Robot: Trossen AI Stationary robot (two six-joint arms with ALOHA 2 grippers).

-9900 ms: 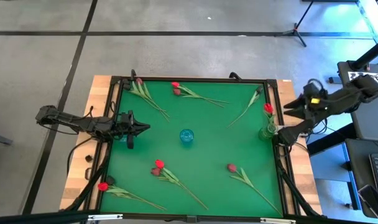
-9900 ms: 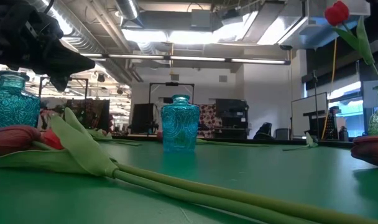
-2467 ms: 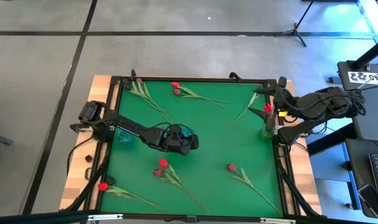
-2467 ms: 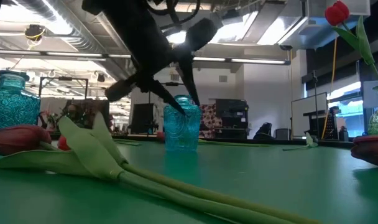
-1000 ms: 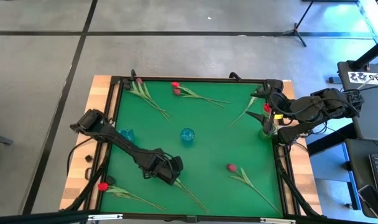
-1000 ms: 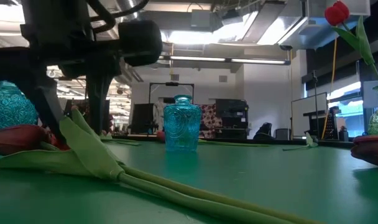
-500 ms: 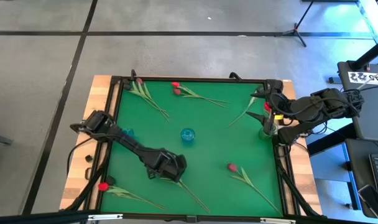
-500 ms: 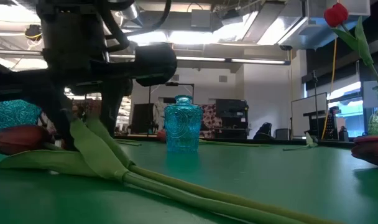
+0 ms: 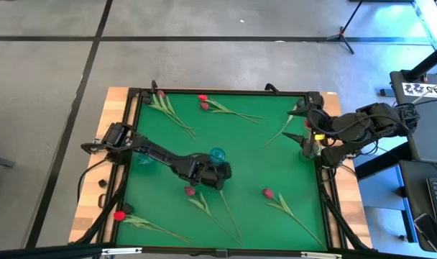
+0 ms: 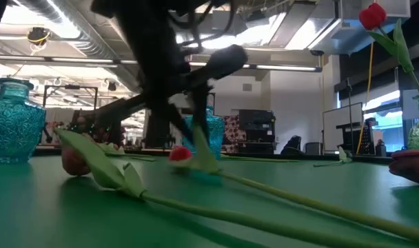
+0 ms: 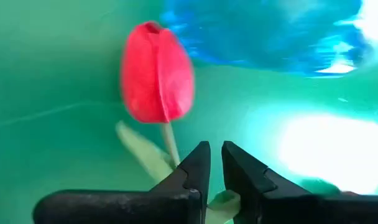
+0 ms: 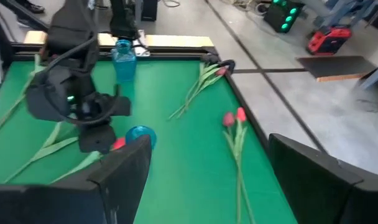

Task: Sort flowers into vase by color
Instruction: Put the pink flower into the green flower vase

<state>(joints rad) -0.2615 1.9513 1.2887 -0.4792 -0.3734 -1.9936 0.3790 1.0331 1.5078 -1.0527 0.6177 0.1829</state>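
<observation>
My left gripper (image 9: 220,173) is shut on a bright red tulip (image 11: 156,73) just near of the middle blue vase (image 9: 216,155). The bud also shows in the low view (image 10: 180,154). A darker red tulip (image 9: 190,191) lies flat on the green mat beside it. My right gripper (image 12: 207,162) is open and empty at the table's right edge, beside the green vase (image 9: 308,151), which holds one red tulip (image 10: 373,14) upright by its stem. My left gripper pinches the red tulip's stem (image 11: 171,148) a short way below the bud, between its two fingers. The fingers slant down from above and lie across the stem. The bud end is lifted off the mat; the long stem (image 10: 299,200) trails down and lies on the table.
A second blue vase (image 9: 144,158) stands near the left edge. Other tulips lie flat at the far left (image 9: 164,106), far middle (image 9: 222,108), far right (image 9: 287,126), near right (image 9: 279,203) and near left (image 9: 136,221). A black frame rims the mat.
My left gripper has gone down and toward the near right, from the left blue vase to the middle blue vase, carrying the bright red tulip by its bud end. The bud is lifted and the stem has swung round, dragging on the mat. The darker tulip stays on the mat.
</observation>
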